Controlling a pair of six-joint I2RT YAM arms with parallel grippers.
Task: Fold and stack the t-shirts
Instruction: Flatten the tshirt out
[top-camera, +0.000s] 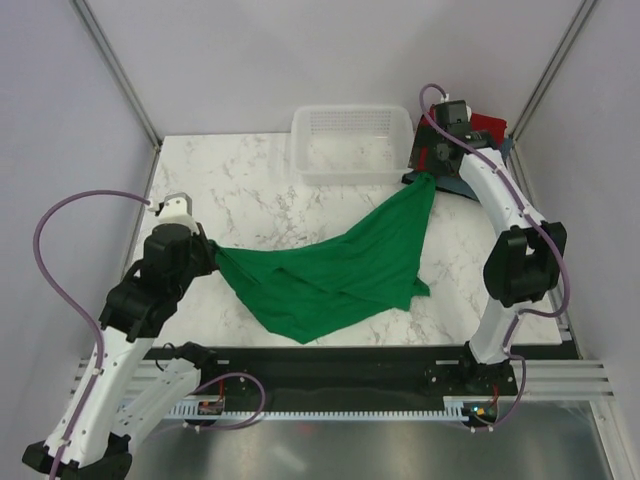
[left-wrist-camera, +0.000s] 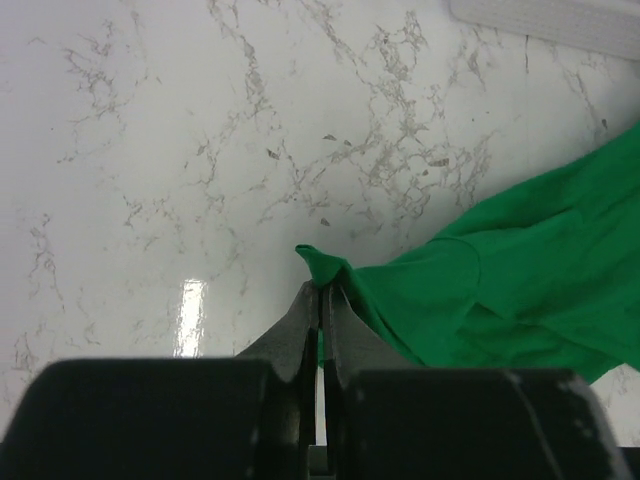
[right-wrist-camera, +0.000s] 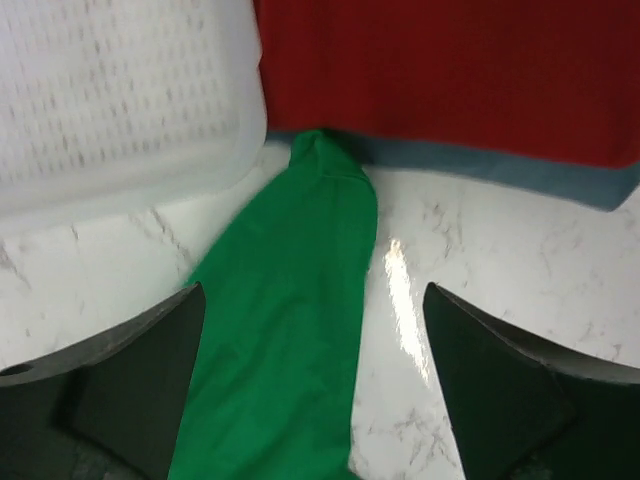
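Observation:
The bright green t-shirt (top-camera: 340, 265) lies stretched in a rough triangle across the marble table. My left gripper (top-camera: 205, 250) is shut on its left corner, and the pinched cloth (left-wrist-camera: 322, 262) pokes out past the closed fingertips. At the far right, my right gripper (top-camera: 427, 168) hangs open over the shirt's narrow far tip (right-wrist-camera: 300, 300), with the fingers wide on either side and not touching it. That tip reaches the folded stack: a red t-shirt (right-wrist-camera: 450, 70) on a grey-blue one (right-wrist-camera: 560, 178).
A white mesh basket (top-camera: 350, 112) stands at the back centre, its wall (right-wrist-camera: 120, 90) just left of the green tip. The folded stack (top-camera: 488, 126) sits at the back right corner behind the right arm. Frame posts bound the table.

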